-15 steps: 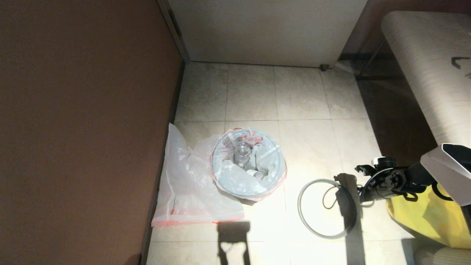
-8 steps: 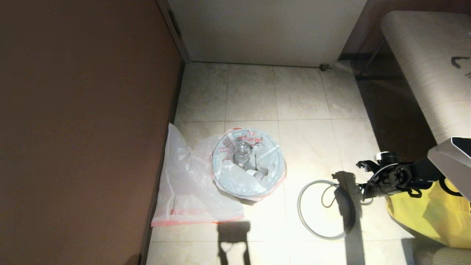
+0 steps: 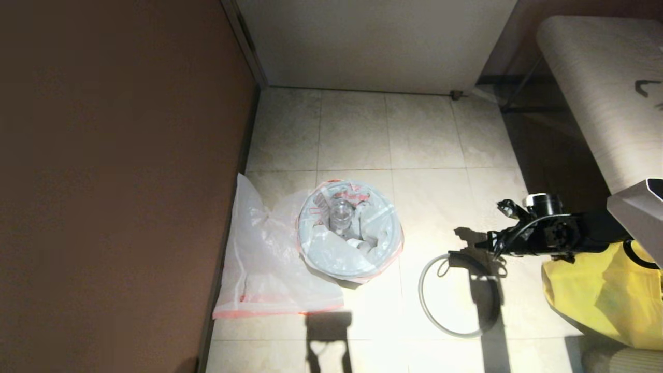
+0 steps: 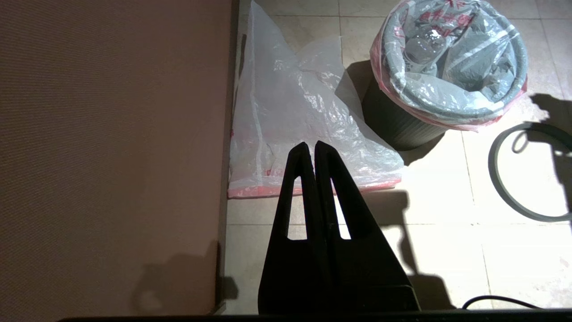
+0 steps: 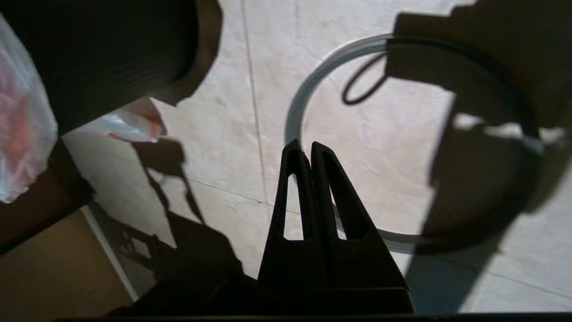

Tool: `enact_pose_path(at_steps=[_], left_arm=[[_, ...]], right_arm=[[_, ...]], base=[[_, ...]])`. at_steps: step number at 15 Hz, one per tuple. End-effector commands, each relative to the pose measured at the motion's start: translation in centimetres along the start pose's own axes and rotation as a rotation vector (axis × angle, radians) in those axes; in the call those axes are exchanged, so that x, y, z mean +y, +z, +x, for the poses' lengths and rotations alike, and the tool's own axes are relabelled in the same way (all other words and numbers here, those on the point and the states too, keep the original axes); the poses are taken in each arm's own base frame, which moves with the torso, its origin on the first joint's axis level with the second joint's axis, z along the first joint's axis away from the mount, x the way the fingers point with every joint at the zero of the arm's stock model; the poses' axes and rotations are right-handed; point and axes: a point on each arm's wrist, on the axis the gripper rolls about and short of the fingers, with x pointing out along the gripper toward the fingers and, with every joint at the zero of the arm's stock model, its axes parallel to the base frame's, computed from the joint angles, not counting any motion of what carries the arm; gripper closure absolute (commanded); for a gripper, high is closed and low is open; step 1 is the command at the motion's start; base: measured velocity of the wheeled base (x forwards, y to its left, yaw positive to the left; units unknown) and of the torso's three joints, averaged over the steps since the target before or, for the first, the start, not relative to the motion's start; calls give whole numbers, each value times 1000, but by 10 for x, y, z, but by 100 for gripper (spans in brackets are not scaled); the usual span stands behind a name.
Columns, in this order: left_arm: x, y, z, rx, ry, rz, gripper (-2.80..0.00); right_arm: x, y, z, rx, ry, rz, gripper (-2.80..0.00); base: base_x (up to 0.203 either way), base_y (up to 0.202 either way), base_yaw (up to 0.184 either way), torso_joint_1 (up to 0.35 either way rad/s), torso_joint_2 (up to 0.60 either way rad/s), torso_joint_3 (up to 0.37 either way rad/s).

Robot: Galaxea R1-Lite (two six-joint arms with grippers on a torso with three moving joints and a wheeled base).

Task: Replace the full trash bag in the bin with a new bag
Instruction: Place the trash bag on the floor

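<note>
The full trash bag [image 3: 348,230] sits in the bin [image 4: 395,127]; its red-pink mouth is folded over the rim and a clear bottle shows inside. The new bag [image 3: 267,269] lies flat on the floor between the bin and the brown wall. The grey hoop [image 3: 420,292] lies on the tiles right of the bin. My right gripper [image 3: 489,242] hovers shut and empty over the hoop's far edge, pointing toward the bin. My left gripper [image 4: 311,145] is shut and empty above the new bag's [image 4: 304,107] pink edge; the head view does not show it.
A brown wall [image 3: 119,181] runs close along the left. A big yellow bag [image 3: 606,295] lies at the right under my right arm, with a padded bench [image 3: 601,93] behind it. Open tiles stretch beyond the bin.
My right gripper has risen from the hoop's right side and swung farther out and left toward the bin. The hoop, bin and both bags stay put.
</note>
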Motion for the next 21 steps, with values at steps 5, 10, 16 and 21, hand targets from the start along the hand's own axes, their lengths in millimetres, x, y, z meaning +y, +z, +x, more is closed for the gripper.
enact_pose_path(at_steps=[5,10,16,21], left_arm=[[0,0,0,-1,1,-2,0],[0,0,0,-1,1,0,0],[0,0,0,-1,1,0,0],[0,0,0,-1,1,0,0]], right_arm=[[25,-1,24,-25,225,-19,0],[70,-10,47,26,320,-72,-280],[114,2,61,10,342,-48,-280],[120,5,72,-12,327,-70,-280]], base=[[0,0,0,0,0,0],[0,0,0,0,0,0],[0,0,0,0,0,0],[0,0,0,0,0,0]])
